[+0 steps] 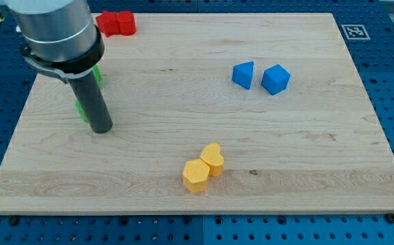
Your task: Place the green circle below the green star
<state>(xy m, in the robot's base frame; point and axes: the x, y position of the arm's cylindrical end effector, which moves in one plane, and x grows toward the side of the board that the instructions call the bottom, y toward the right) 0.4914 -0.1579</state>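
My tip is seen planted on the bench at the view's left, just right of a sliver of green that peeks out from behind the rod. A second green piece is glimpsed higher up, under the arm's housing. Which is the circle and which the star cannot be told. No grasping part is carried here, only the rod. Two red blocks are found touching at the top left, two blue blocks side by side at the upper right, two yellow blocks pressed together near the bottom centre.
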